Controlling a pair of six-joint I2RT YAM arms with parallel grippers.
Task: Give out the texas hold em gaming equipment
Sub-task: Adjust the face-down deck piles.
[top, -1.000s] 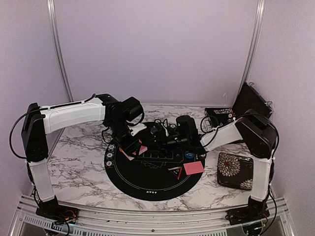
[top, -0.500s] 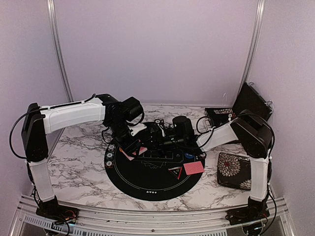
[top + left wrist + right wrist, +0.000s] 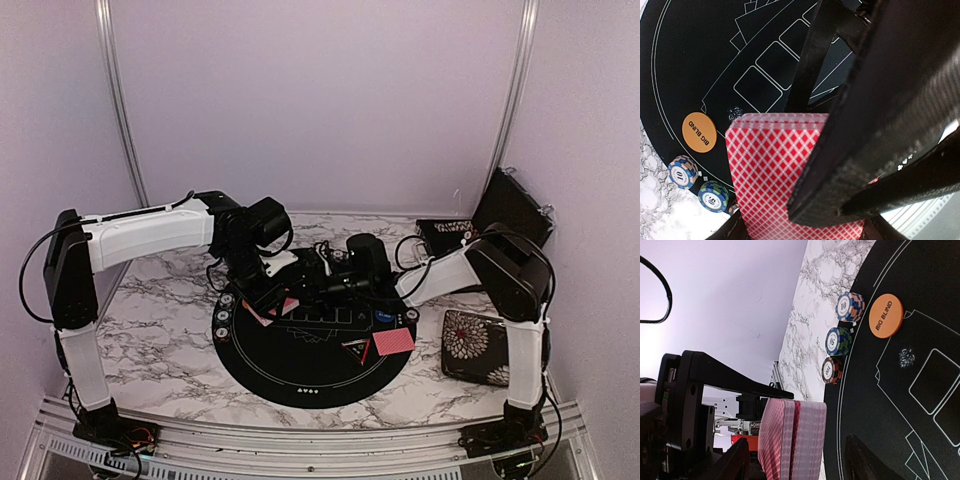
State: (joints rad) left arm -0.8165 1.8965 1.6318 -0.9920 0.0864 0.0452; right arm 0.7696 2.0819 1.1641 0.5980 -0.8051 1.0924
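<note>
1. Nearest us, a round black mat (image 3: 300, 375) lies on the marble table (image 3: 160, 320).
2. On the mat's right, we see red-backed cards (image 3: 393, 342) face down beside a black triangle marker (image 3: 356, 349), with a blue button (image 3: 383, 316) just beyond.
3. At the left rim stand three striped chip stacks (image 3: 839, 341) near an orange button (image 3: 885, 315).
4. Above that side, the left gripper (image 3: 270, 298) clamps a red-backed deck (image 3: 772, 170).
5. The right gripper (image 3: 308, 288) meets it, jaws apart around the deck's edge; we cannot tell if they touch.
</note>
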